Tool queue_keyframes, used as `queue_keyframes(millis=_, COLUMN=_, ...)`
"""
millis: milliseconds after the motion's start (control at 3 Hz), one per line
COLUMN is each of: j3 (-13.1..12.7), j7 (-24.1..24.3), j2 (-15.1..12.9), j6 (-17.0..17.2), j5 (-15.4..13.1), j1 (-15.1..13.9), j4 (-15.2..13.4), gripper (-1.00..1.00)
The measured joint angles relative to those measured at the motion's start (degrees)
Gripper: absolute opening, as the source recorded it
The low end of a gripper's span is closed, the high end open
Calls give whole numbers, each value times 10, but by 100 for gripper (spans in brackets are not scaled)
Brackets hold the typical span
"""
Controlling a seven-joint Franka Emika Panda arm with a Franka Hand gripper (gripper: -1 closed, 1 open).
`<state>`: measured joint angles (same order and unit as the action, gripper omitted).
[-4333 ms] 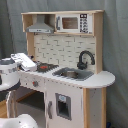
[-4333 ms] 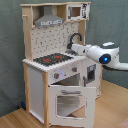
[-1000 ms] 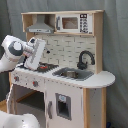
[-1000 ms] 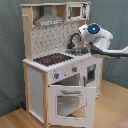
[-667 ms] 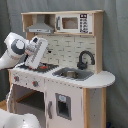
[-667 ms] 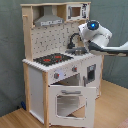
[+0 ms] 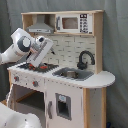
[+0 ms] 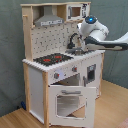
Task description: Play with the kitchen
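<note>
Now the pincer has moved over the kitchen's stovetop.

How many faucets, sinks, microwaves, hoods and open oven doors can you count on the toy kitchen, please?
Faucet: 1
Sink: 1
Microwave: 1
Hood: 1
Open oven door: 1
Total: 5

- You will find no readable text, brand, number or sign anywhere on the toy kitchen in either exterior view.
- The microwave's keypad shows only blurred marks you cannot read.
</note>
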<state>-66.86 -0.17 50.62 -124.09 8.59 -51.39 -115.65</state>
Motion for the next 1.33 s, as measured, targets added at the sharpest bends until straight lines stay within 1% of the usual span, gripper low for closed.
queue_keyframes(millis=333, j3=-14, j7=34, j2=-39, j6=0, j5=18, j1=-25, j4=12, gripper=100)
queue_keyframes(millis=667, j3=-20, j7=78, j2=-79, j6=0, j5=24, j1=-36, j4=10, gripper=100)
queue_keyframes(millis=1333, j3=-21, j7=162, j2=-161, j6=8, j5=24, j1=-42, j4=4, gripper=100)
